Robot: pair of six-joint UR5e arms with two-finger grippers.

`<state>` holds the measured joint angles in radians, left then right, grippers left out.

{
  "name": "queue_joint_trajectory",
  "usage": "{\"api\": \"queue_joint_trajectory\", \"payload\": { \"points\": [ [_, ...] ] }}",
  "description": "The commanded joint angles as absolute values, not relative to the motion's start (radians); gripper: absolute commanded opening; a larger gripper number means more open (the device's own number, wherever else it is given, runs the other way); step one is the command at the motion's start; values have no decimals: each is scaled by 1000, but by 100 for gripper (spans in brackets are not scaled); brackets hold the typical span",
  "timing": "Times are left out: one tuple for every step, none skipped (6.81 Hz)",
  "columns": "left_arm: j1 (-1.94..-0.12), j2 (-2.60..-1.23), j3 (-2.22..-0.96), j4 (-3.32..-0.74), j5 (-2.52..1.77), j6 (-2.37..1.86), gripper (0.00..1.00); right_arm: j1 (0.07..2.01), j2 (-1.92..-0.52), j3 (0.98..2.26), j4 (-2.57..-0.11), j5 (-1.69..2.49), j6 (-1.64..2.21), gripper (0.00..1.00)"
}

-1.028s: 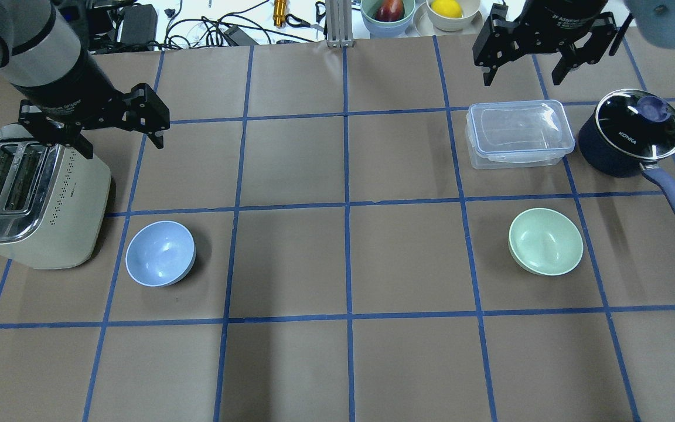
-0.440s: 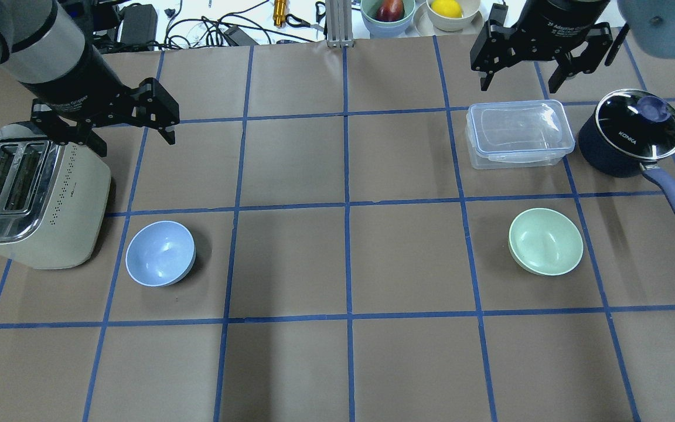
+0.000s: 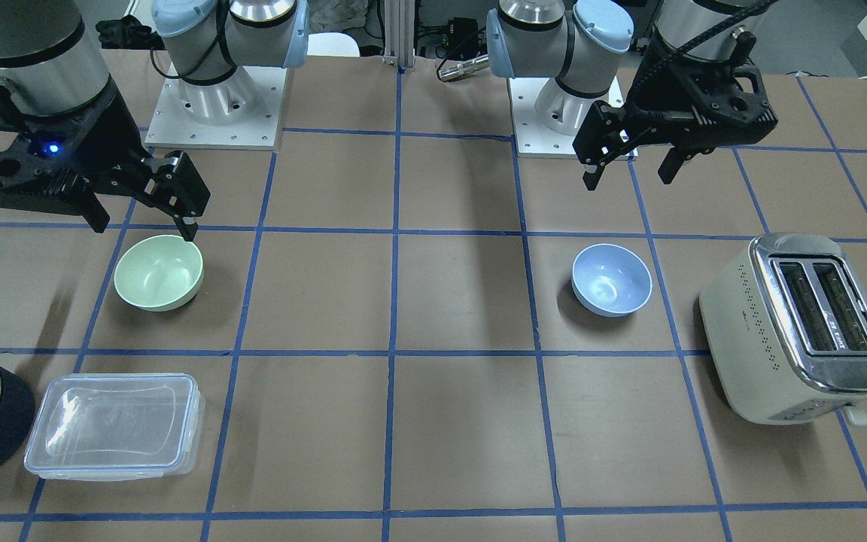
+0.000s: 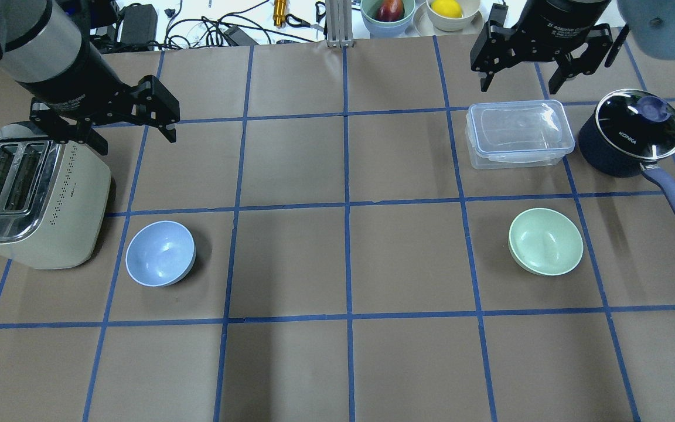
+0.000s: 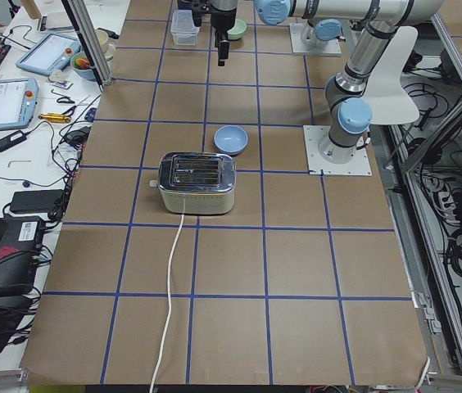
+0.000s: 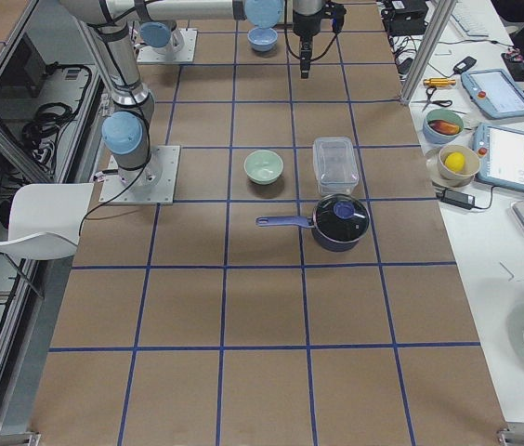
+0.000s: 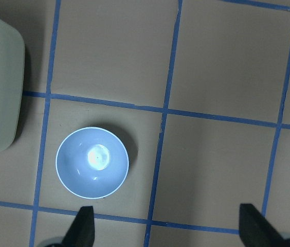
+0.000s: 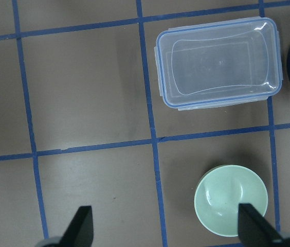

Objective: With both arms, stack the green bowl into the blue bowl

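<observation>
You've got a plain pale mint-green bowl (image 4: 545, 241) and a plain pale periwinkle-blue bowl (image 4: 160, 253) on brown paper (image 4: 290, 264) gridded with blue tape (image 4: 347, 205). Your toaster (image 4: 50, 228) is cream with a chrome top and dotted side. The saucepan (image 4: 598, 155) body looks dark navy, possibly black; its handle (image 4: 674, 202) is lilac.

A: What sits at centre?
B: A green bowl (image 6: 264, 166) beside a clear lidded box (image 6: 335, 164), with a dark saucepan (image 6: 340, 222) just nearer the camera.
A: And beyond?
B: A blue bowl (image 6: 262, 38), well apart.
</observation>
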<state>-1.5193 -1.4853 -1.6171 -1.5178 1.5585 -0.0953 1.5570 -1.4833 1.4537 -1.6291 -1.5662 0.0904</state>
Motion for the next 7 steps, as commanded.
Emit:
{"api": "queue_joint_trajectory", "payload": {
  "points": [
    [-1519,-1491,-1618,-1491,1560,-91,100,1557,-1483,1457,-1629,-1566,91,100],
    [-1520,-1483,-1624,-1494,1562,-91,100,1557,-1483,1457,-1629,-1566,91,100],
    [-1520,-1480,-1626,-1494,1562,-91,100,1557,-1485,1459,-1629,-1566,91,100],
    [-1520,-1476,-1628,-1494,1563,-92,100,1557,-1483,1459,-1629,-1566,91,100],
    [-1520,-1476,-1629,-1496,1563,-92,100,1557,-1485,1460,-1629,-1566,91,100],
    [-1520,-1477,-1629,-1494,1563,-91,100,1557,-1485,1460,-1629,-1566,91,100],
    [-1516,-1480,-1626,-1494,1562,-87,100,1557,-1485,1460,-1629,-1566,91,100]
  ]
}}
